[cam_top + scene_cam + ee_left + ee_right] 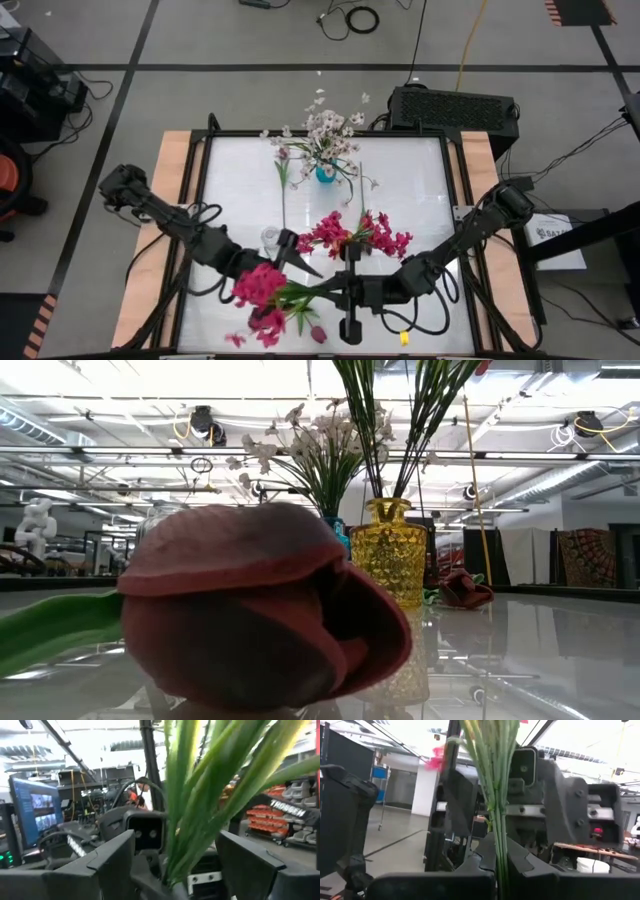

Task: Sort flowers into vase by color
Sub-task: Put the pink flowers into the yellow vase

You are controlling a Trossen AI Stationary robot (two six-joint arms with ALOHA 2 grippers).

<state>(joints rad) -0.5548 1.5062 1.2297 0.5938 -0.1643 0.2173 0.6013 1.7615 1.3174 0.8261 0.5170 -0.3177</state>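
A bunch of magenta flowers (pixel 260 286) with green stems (pixel 305 293) hangs in the air over the table's near middle. My right gripper (pixel 328 293), reaching in from the right, is shut on the stems. My left gripper (pixel 300 265) comes from the left and is open. In its wrist view its fingers stand on either side of the stems (pixel 200 805) without touching them. A yellow vase (pixel 388 550) holds more magenta blooms (pixel 355 235). A teal vase (pixel 325 174) holds white sprays (pixel 325 125). One maroon tulip (pixel 250 620) lies on its side on the table near the front edge. My right gripper pinches the bundle of green stems (pixel 498 840) between its two shut fingers (pixel 482 857). It comes level from the table's right. The stems stick out beyond the fingertips toward the table's left, with the magenta heads (pixel 258 284) at the far end of the bunch.
A small clear glass vase (pixel 268 238) stands left of the yellow one. A second maroon tulip (pixel 465 588) lies farther back on the table. Two long stems (pixel 284 195) (pixel 360 190) lie on the far half. A magenta bloom of the held bunch hangs over the front edge.
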